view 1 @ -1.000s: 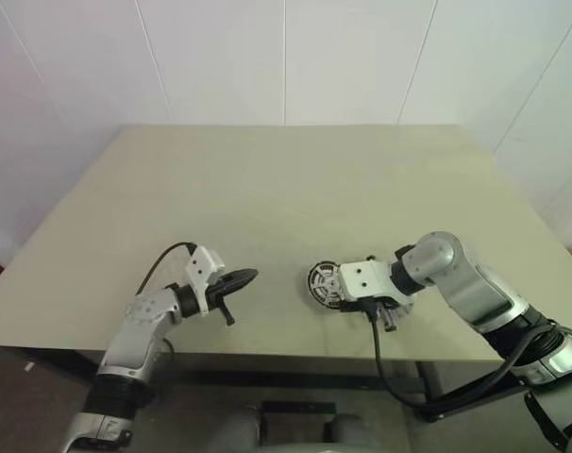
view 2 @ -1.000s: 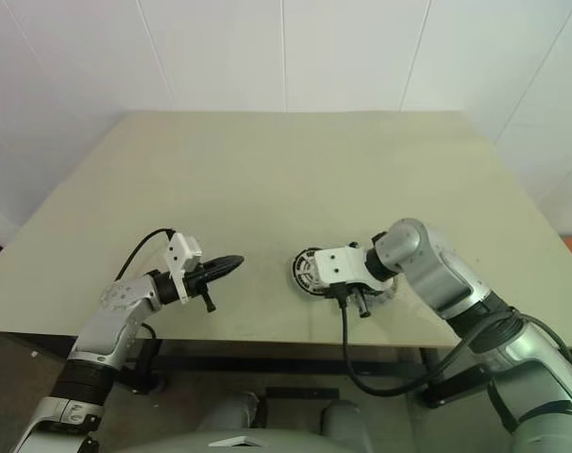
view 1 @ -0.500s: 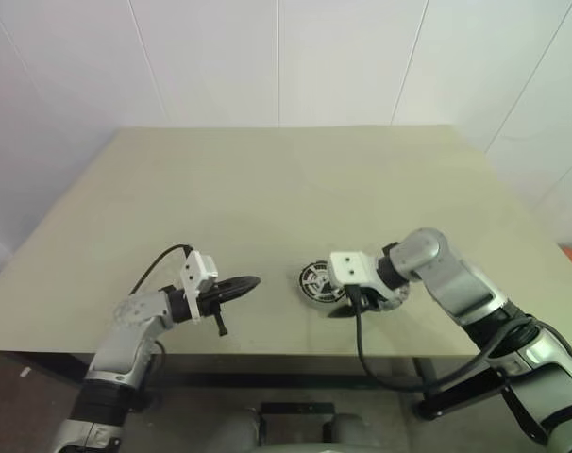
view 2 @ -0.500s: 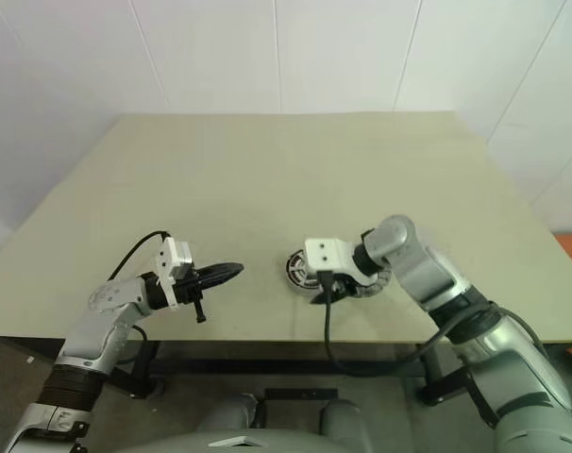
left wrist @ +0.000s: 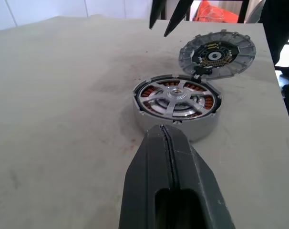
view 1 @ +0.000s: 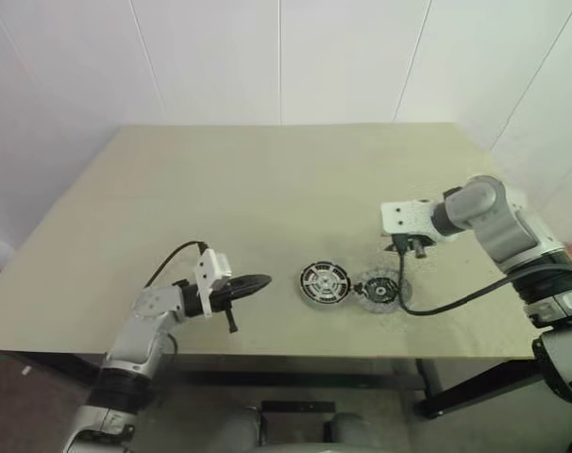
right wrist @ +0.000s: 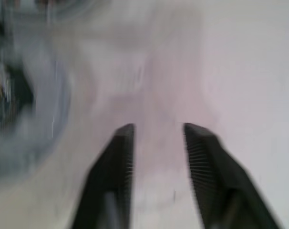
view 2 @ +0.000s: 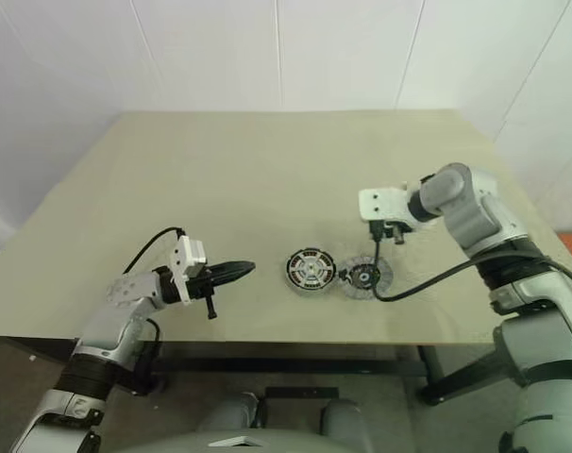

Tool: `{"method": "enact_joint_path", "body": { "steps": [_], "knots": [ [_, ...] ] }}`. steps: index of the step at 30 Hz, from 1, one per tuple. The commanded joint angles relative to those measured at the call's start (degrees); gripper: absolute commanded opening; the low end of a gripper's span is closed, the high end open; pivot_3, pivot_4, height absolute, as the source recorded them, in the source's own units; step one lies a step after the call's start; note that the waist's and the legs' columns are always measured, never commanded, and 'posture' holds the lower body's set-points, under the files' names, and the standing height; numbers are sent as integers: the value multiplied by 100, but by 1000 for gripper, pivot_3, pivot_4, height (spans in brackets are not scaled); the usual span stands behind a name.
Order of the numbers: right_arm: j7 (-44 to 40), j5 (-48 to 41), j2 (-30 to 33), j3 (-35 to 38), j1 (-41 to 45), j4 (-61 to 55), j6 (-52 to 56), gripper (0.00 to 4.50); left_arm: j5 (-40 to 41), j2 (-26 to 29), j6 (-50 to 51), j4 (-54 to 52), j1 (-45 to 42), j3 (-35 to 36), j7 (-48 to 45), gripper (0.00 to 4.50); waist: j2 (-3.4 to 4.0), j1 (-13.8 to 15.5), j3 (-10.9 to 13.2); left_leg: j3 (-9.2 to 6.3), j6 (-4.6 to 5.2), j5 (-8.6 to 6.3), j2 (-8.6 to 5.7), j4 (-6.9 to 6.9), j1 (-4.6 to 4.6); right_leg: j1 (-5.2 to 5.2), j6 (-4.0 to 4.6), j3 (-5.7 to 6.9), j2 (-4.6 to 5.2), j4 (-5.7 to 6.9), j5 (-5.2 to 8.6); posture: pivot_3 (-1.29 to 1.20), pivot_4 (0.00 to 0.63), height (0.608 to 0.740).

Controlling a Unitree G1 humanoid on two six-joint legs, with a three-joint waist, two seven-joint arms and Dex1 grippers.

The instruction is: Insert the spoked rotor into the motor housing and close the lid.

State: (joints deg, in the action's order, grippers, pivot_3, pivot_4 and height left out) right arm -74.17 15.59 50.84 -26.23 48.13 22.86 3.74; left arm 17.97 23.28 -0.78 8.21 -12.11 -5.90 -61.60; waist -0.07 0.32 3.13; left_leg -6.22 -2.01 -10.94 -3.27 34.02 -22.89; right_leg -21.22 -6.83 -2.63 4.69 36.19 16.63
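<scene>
The motor housing (left wrist: 177, 106) sits on the worktop (view 1: 267, 189) with the spoked rotor (left wrist: 175, 95) seated inside. The lid (left wrist: 217, 52) lies touching it. Left gripper (left wrist: 166, 143) fingers closed, empty; right gripper (right wrist: 156, 138) fingers parted, empty.

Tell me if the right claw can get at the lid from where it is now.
Probably yes. The right claw hangs open above the table, just behind the lid, with nothing between them. The lid lies flat and touches the housing on its left, so its other sides look easier to grab.
</scene>
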Motion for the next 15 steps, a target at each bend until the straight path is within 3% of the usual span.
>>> {"method": "enact_joint_path", "body": {
  "steps": [1,2,9,15],
  "knots": [
    [-170,253,248,-5,-10,76,-375,243,-4,1,-103,-16,-124,27,-7,0,0,-13,0,0,0,0,1,-1,-1,-1,0,0,-1,1,0,0,0,740],
    [-225,309,304,-12,-32,120,-418,21,-8,-3,-99,-11,-129,19,-7,0,0,-14,0,0,1,1,1,0,-1,0,0,0,-1,1,0,0,0,740],
    [-775,583,635,-57,-348,270,-579,21,-20,-22,-71,-28,-149,-7,7,0,0,4,0,1,1,1,-1,9,0,2,0,-1,2,0,0,0,0,740],
    [-1692,-534,408,382,-966,-554,271,21,-54,-52,-150,60,-164,-8,3,0,1,-13,0,-2,2,1,2,8,2,10,0,-1,1,1,0,0,0,740]
  ]
}}
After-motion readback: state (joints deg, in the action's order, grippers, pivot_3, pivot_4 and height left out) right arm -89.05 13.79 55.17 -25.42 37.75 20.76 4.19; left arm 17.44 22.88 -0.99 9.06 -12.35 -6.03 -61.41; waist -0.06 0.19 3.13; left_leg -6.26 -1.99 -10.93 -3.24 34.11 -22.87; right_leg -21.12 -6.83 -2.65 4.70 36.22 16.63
